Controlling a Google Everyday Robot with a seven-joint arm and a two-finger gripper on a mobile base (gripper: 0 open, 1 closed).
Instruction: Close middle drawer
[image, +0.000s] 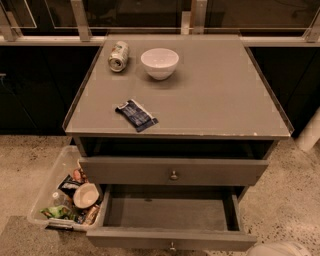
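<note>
Grey cabinet (210, 100) fills the frame, its middle drawer (170, 214) pulled wide open at bottom centre. A pale rounded robot part (278, 248) shows at the bottom right edge; the gripper's fingers are out of frame, so its grip cannot be told

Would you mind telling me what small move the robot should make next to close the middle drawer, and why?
Probably bring the gripper, apparently the white shape at the bottom right edge, across to the front of the middle drawer. That drawer stands pulled far out, and the gripper seems to sit off its right corner rather than squarely before its front.
</note>
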